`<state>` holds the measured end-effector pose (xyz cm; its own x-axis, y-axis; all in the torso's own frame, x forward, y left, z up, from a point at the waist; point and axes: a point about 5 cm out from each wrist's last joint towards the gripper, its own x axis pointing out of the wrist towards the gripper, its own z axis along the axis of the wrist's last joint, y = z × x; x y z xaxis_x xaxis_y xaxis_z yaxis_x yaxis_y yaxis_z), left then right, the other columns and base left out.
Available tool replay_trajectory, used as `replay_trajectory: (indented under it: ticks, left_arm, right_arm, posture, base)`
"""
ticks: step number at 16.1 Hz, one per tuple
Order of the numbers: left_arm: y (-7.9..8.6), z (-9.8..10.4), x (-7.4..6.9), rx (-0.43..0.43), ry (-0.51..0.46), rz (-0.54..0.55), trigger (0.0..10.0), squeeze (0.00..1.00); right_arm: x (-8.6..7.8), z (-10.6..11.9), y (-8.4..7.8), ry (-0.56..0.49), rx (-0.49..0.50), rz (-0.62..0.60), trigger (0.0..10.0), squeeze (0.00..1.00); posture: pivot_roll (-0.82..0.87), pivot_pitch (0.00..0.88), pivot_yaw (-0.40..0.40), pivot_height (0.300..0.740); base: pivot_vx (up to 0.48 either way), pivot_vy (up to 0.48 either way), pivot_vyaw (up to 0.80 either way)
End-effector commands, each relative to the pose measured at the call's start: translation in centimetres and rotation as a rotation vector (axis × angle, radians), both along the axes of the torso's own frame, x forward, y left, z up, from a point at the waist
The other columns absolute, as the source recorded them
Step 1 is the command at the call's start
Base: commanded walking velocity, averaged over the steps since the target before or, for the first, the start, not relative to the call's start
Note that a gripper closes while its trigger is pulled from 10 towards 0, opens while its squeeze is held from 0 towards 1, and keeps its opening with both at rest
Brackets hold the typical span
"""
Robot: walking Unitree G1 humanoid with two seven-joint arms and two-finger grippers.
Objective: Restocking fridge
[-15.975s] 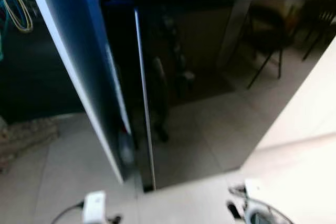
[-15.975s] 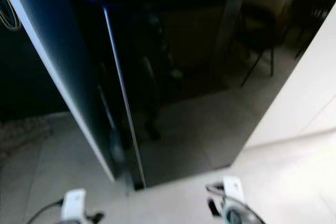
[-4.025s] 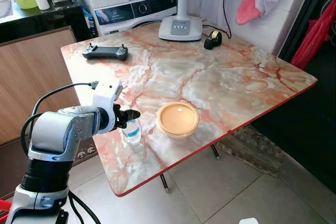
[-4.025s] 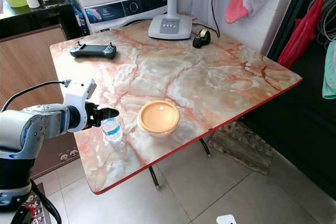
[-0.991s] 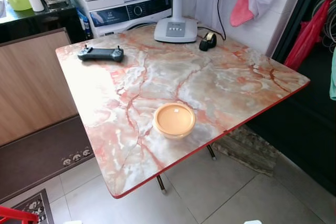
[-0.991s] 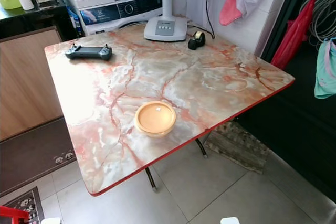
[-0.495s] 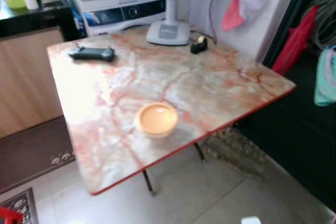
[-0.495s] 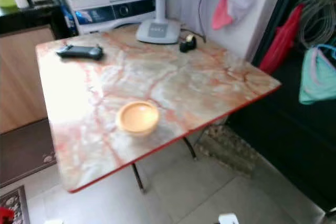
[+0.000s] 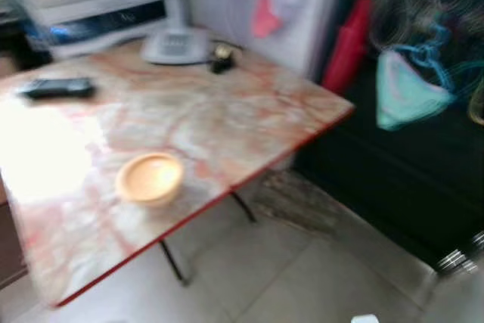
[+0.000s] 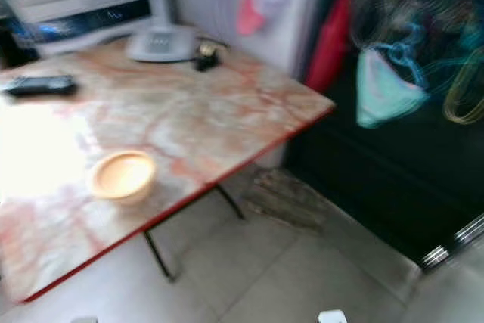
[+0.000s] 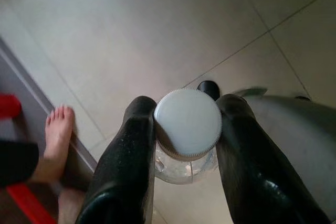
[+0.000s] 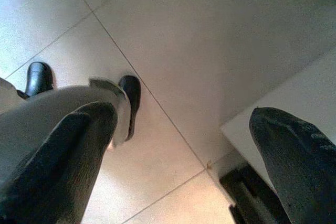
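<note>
Both head views look forward and down, blurred, sharing the marble bench (image 9: 227, 111) and the tiled floor (image 10: 287, 277); the right eye sits slightly aside. Each wrist camera points straight down along its own fingers, close up, at floor tiles (image 11: 157, 24) beneath the robot.

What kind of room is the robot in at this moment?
Probably a home utility or laundry corner: a marble-patterned folding table carries a table fan, a white appliance stands behind it, and clothes hang to the right over a tiled floor.
</note>
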<state>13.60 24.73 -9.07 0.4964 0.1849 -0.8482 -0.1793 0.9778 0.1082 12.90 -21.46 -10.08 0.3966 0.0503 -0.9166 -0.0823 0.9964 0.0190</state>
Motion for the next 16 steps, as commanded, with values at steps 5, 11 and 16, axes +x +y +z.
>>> replay_trajectory:
  ticks: [5,11,16]
  left_arm:
    - [0.07,-0.18,-0.50,-0.014,0.023,0.005,10.0,0.00]
    - [-0.11,-0.23,-0.55,-0.026,0.014,0.006,10.0,0.00]
    - [0.06,0.15,0.35,-0.006,-0.002,-0.037,10.0,0.00]
  right_arm:
    - [-0.08,-0.05,0.09,0.011,-0.002,0.012,10.0,0.00]
    - [-0.22,-0.06,-0.08,0.018,-0.006,0.021,10.0,0.00]
    - [-0.31,-0.17,0.28,0.021,-0.008,0.024,10.0,0.00]
  posture:
    - [0.12,0.000,-0.025,0.740]
    - [0.11,0.000,-0.020,0.740]
    - [0.10,0.000,-0.003,0.740]
  base:
    - [0.000,0.000,-0.80]
    - [0.000,0.000,-0.80]
    - [0.000,-0.110,-0.80]
